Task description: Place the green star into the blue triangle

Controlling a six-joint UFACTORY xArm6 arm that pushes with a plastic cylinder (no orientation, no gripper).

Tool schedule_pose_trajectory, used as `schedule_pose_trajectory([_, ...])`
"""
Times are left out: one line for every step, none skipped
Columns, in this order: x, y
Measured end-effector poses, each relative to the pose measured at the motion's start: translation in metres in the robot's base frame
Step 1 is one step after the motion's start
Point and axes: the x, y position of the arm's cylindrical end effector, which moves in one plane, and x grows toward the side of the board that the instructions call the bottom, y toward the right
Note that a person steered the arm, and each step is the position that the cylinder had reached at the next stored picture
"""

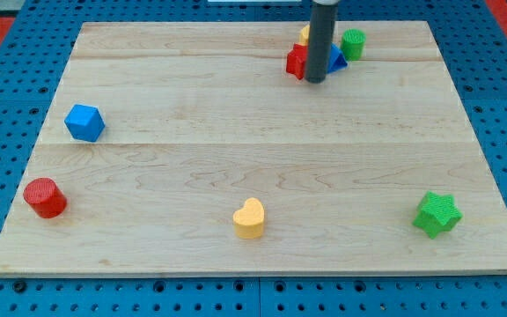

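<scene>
The green star (437, 214) lies near the view's bottom right corner of the wooden board (192, 114). The blue triangle (334, 59) sits near the view's top, mostly hidden behind my rod, in a cluster with a red block (296, 62), a yellow block (305, 34) and a green cylinder (353, 43). My tip (315, 81) rests at the cluster's lower edge, between the red block and the blue triangle, far from the green star.
A blue cube-like block (84, 122) sits at the view's left. A red cylinder (44, 197) is at the bottom left. A yellow heart (249, 218) lies near the bottom centre. A blue pegboard surrounds the board.
</scene>
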Motion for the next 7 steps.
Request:
schedule_pose_trajectory([0.055,0.063])
schedule_pose_trajectory([0.120,0.128])
schedule_pose_trajectory([0.200,0.157])
schedule_pose_trajectory([0.226,0.141])
schedule_pose_trajectory([0.209,0.081])
schedule_pose_trajectory([0.191,0.019])
schedule_pose_trajectory([0.164,-0.044])
